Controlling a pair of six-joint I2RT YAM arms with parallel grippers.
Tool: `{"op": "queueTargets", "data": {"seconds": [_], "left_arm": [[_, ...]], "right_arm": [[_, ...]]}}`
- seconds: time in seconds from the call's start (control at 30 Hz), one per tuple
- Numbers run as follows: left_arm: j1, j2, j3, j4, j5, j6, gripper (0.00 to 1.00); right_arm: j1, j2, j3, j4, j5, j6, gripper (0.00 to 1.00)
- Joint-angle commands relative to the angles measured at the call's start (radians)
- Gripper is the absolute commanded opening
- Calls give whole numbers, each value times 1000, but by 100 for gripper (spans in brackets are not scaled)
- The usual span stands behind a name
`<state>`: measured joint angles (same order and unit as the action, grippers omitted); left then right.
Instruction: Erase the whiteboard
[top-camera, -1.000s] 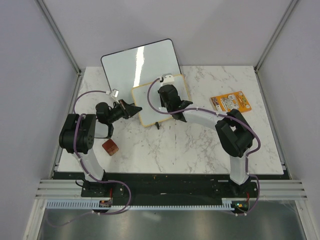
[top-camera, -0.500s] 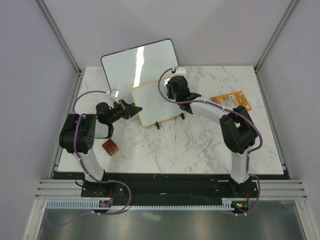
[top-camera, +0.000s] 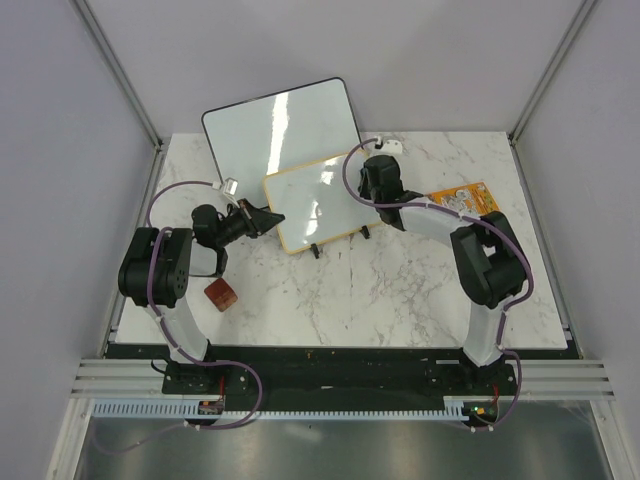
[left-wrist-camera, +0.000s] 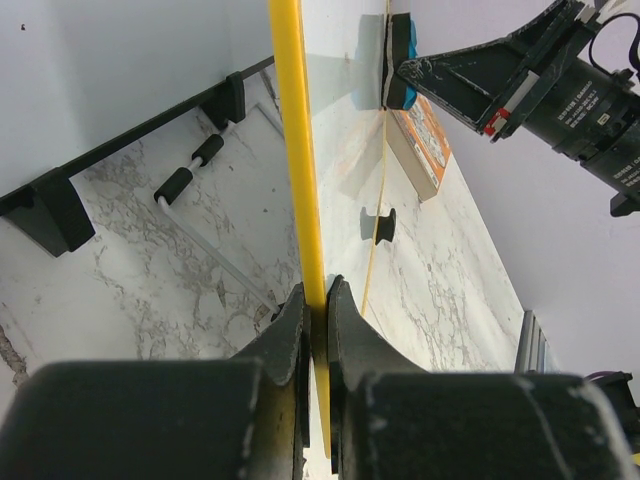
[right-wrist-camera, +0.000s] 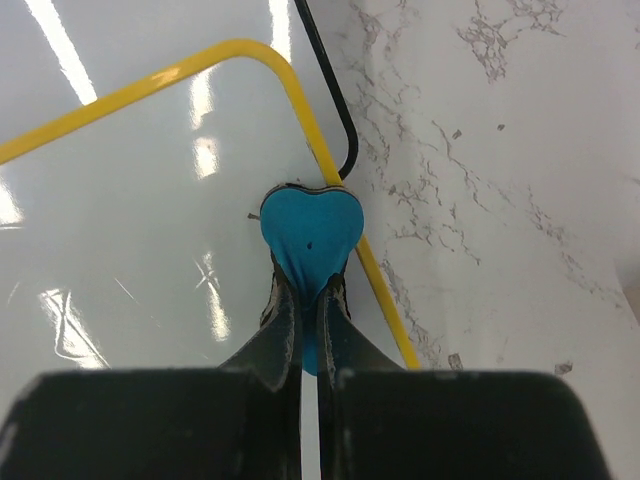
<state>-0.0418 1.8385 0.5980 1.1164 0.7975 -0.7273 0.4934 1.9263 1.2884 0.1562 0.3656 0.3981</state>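
Note:
The whiteboard (top-camera: 310, 205), small with a yellow frame, stands tilted on the marble table. My left gripper (top-camera: 270, 217) is shut on its left edge, and the left wrist view shows the yellow rim (left-wrist-camera: 292, 130) pinched between the jaws of that gripper (left-wrist-camera: 318, 300). My right gripper (top-camera: 376, 186) is shut on a blue heart-shaped eraser (right-wrist-camera: 310, 232). The eraser (left-wrist-camera: 400, 62) is pressed against the board's face (right-wrist-camera: 140, 200) at its right edge, just inside the yellow frame. In the right wrist view the gripper (right-wrist-camera: 308, 300) sits right below the eraser. I see a few faint marks on the white surface.
A larger black-framed whiteboard (top-camera: 285, 122) leans behind the small one. An orange packet (top-camera: 458, 204) lies on the table to the right. A reddish-brown block (top-camera: 221, 294) sits by the left arm. The small board's black feet (top-camera: 316, 252) rest on the marble.
My right gripper has slid the eraser rightward across the whiteboard, from its upper middle to its right edge. The left gripper and the board have stayed put.

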Motion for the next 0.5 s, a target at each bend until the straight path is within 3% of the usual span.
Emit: {"op": "queueTargets", "data": {"seconds": [0.0,0.3,0.47], "left_arm": [[0,10,-12,-15,-23,85,2],[0,7,-14,-13,-23,85,2],[0,8,-14,-13,-23,86,2]], "right_arm": [[2,25,-125,-132,-57,30,0],[4,-33,-280,-57,-148,45,0],[4,-58,-249,-53,-132,15,0]]}}
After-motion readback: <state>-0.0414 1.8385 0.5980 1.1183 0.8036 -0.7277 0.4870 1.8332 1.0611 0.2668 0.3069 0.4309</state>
